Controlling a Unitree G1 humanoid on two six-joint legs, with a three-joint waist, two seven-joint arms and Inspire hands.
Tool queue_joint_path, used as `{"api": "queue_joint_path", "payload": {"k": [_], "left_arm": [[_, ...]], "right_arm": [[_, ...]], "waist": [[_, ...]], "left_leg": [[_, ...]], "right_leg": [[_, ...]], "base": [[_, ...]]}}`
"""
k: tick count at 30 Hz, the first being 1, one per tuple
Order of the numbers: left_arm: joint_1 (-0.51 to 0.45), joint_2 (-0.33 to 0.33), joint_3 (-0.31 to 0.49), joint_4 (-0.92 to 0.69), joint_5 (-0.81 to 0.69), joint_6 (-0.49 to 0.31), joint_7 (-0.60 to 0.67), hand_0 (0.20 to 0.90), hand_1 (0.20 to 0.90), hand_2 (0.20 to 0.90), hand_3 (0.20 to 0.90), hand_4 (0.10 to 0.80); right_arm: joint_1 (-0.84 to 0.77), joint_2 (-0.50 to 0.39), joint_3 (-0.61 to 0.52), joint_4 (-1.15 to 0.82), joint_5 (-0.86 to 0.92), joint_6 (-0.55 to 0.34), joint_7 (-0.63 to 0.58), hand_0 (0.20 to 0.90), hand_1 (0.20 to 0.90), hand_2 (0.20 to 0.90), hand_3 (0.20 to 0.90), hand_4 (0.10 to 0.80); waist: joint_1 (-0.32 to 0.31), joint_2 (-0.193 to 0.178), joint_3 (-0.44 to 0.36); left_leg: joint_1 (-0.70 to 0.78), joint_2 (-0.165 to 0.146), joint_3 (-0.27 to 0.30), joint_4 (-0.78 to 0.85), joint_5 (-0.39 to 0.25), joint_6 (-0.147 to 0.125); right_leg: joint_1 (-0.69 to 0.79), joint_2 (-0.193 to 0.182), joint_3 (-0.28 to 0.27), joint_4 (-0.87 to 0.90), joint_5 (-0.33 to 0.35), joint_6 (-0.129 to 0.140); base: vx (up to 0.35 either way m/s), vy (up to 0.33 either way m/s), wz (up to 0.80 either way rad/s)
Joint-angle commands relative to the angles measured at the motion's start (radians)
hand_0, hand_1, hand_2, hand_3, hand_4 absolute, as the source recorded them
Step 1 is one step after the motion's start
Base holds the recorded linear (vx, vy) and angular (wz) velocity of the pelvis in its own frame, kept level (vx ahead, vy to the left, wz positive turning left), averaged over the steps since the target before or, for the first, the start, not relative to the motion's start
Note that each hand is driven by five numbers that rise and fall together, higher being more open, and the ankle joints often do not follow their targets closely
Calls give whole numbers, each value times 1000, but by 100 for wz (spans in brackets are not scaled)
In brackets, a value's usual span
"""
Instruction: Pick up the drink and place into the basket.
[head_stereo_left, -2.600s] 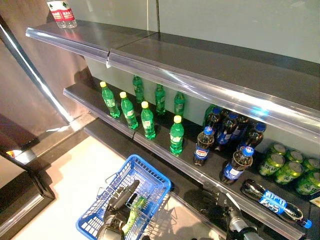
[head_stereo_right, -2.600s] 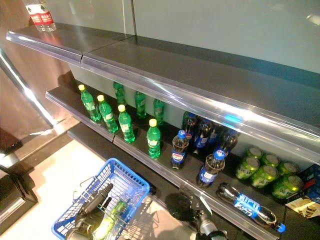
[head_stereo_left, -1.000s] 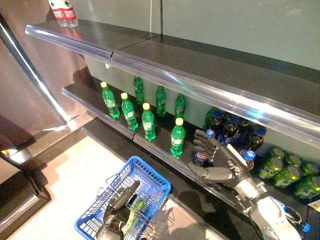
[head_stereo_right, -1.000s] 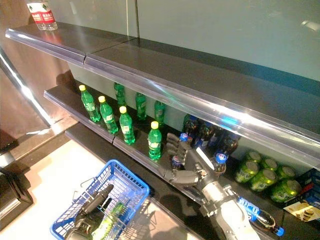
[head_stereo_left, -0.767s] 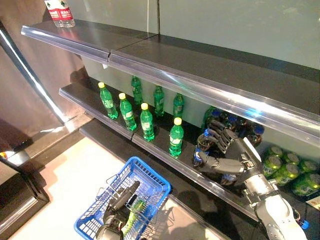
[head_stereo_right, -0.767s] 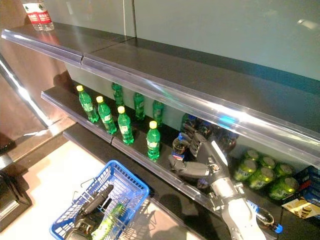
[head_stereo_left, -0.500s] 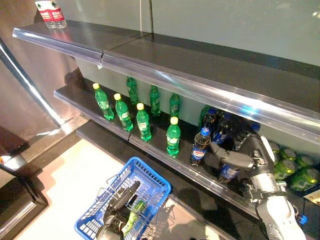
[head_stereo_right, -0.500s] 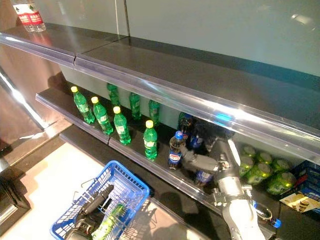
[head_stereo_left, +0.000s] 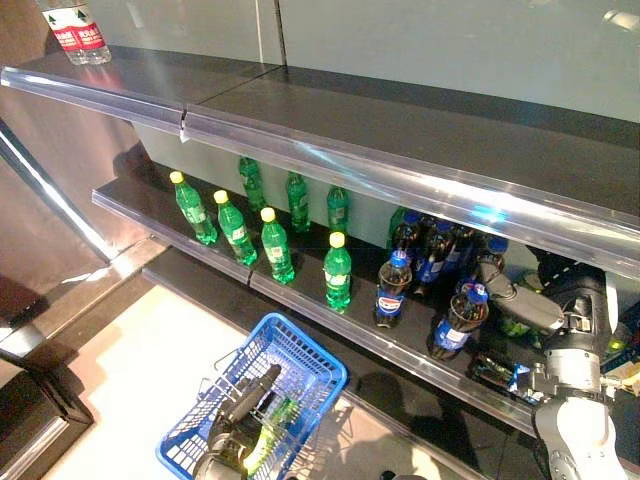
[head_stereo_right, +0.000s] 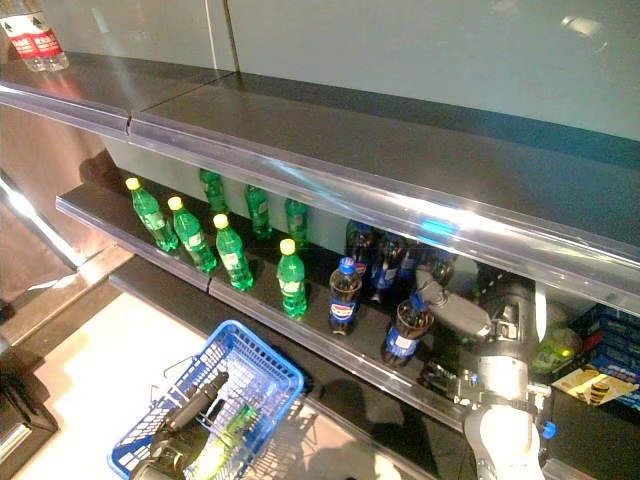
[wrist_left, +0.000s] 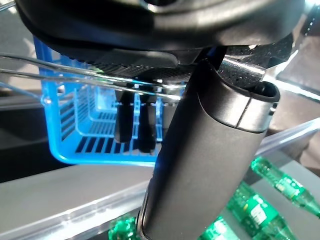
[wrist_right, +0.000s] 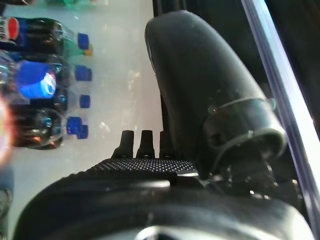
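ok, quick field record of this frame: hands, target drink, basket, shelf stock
left hand: curled on the wire handle of the blue basket
right hand: open, reaching in on the middle shelf beside the cola bottles, holding nothing
nearest cola bottle: upright, blue cap, by the thumb
basket contents: one green bottle
other stock: green bottles in rows, green cans behind the hand

dark shelving (head_stereo_left: 420, 130), pale wall (head_stereo_left: 450, 40), cream floor (head_stereo_left: 130, 370)
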Motion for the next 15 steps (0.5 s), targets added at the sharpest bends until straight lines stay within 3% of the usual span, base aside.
{"api": "queue_joint_path", "payload": {"k": [1,9,15], "left_arm": [[-109,80,96,-217,58,-139,-107,300,300,300,200,100],[-102,85,86,-222,51,-146,-99,300,300,300,200,100],[-140,96,50,-212,42,-189,-86,300,300,300,200,100]], "right_arm": [[-77,3,-68,-73,-47,-129,-46,900,900,900,900,800],[-61,4,-22,-42,-25,-100,2,900,900,900,900,800],[-113,-8,40,4,-62,-99,-64,900,900,900,900,800]], "waist": [[-1,-51,-57],[3,-49,-37],[12,-42,22]], "left_leg": [[39,1,18,-2,-97,-17],[21,-2,11,20,-97,-15],[-57,-11,-2,106,-112,-11]], "right_leg": [[97,-19,30,-192,64,71],[81,-20,32,-176,59,67],[27,-29,34,-131,54,59]], "base": [[0,0,0],[0,0,0],[-57,13,-3]]}}
